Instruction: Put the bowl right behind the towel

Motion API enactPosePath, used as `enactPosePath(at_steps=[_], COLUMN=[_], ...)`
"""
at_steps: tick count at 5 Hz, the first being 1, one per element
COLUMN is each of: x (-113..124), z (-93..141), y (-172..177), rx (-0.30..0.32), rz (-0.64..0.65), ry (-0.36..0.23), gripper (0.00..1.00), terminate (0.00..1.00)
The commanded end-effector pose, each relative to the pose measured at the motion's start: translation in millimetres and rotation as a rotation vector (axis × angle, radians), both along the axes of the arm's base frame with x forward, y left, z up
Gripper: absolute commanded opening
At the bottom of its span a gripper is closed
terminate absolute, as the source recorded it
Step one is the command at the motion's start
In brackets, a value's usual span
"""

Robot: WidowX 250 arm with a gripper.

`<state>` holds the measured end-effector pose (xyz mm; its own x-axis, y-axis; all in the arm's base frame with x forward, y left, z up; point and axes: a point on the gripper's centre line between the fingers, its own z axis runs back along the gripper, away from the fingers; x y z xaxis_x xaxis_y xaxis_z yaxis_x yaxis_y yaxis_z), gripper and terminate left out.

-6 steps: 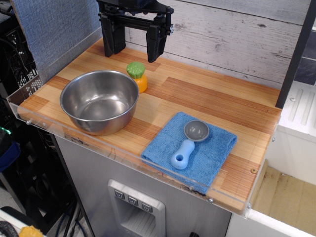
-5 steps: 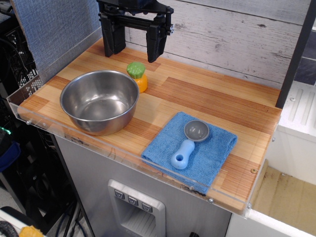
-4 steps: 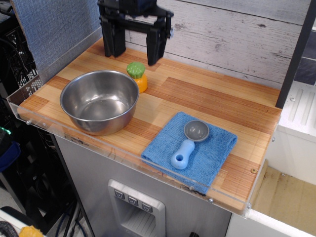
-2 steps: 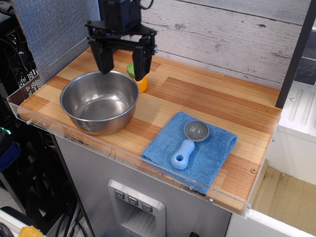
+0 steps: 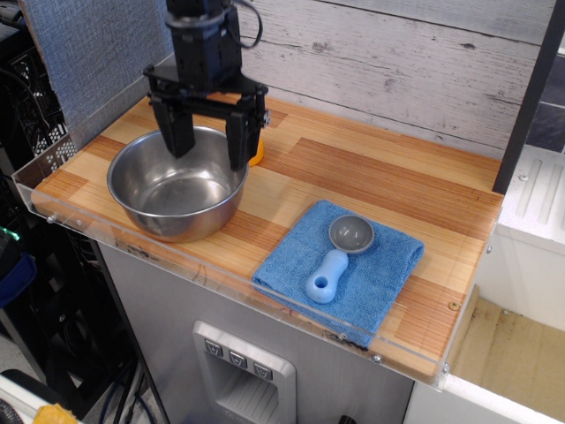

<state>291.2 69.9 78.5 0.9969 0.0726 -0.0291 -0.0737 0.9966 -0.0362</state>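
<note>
Now the black gripper [image 5: 210, 146] hangs over the back half of the stainless-steel bowl [image 5: 177, 184], its two fingers [image 5: 180, 132] spread wide apart and pointing down. The left-hand one in the picture sits inside the rim, and the other stands at the bowl's far right edge; whether either touches the steel cannot be told. They hold nothing.

That bowl stands upright near the front left corner of the wooden table [image 5: 371, 177], close to the clear plastic lip along the front edge. Just behind its right side, a sliver of an orange object [image 5: 257, 155] shows past the right finger, mostly hidden.

Well to the right, the folded blue towel [image 5: 340, 269] lies flat near the front edge, apart from the bowl with bare wood between them. On top of it rests a small measuring scoop [image 5: 340, 252], grey cup toward the back and blue handle toward the front. The strip of table behind the towel, up to the grey plank wall [image 5: 415, 62], is bare wood.
</note>
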Motion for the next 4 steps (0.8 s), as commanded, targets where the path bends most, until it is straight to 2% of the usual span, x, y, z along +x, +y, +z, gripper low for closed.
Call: enactPosePath(at_steps=[1, 4], x=[11, 11], z=[-10, -36], y=[-12, -15], rx=[0.06, 0.074], rz=[-0.02, -0.012], ry=[-0.049, 0.009], gripper=[1.0, 1.0], terminate=[0.0, 0.0])
